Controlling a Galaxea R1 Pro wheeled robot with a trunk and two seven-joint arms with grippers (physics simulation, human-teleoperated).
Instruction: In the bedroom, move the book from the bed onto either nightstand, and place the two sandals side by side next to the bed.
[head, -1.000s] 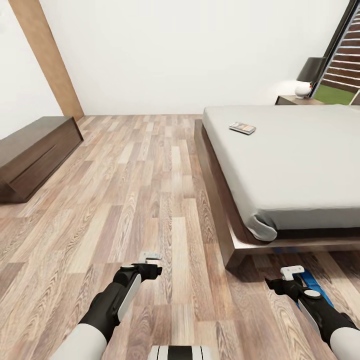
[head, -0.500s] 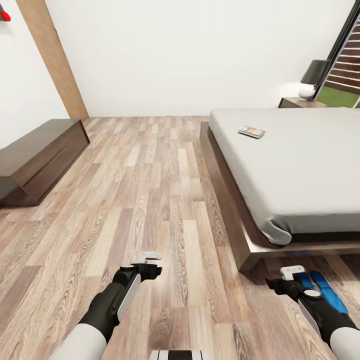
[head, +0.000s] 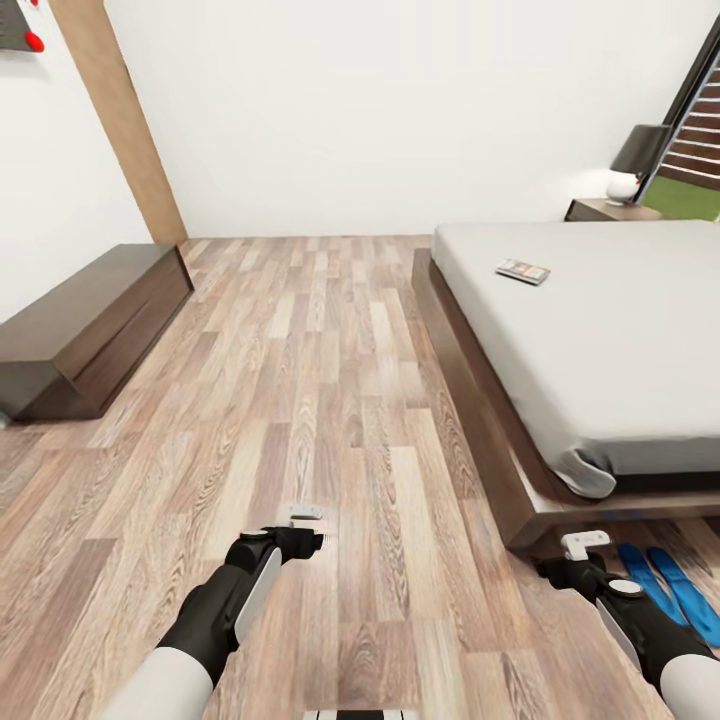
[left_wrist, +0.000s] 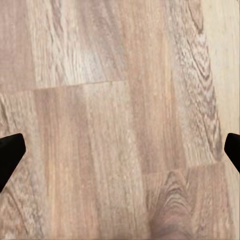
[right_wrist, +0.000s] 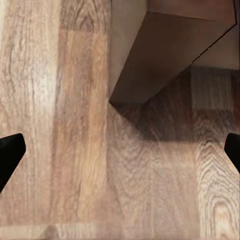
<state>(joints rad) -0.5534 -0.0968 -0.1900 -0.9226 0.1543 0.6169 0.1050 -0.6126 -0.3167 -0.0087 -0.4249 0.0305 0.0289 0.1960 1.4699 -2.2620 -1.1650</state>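
I see the book (head: 523, 271) on the bed (head: 600, 330), two sandals (head: 668, 592) on the floor beside my spread right hand (head: 584, 545), left hand (head: 305, 516) spread too.

— Is there any writing to read here?

— Only on the book (head: 523, 271) lying on the bed (head: 600, 340). Its cover carries pale marks beside an orange band, but they are far too small and blurred to make out a single word.

— Anything on the walls or furniture?

— No labels, brands or numbers can be read anywhere else.
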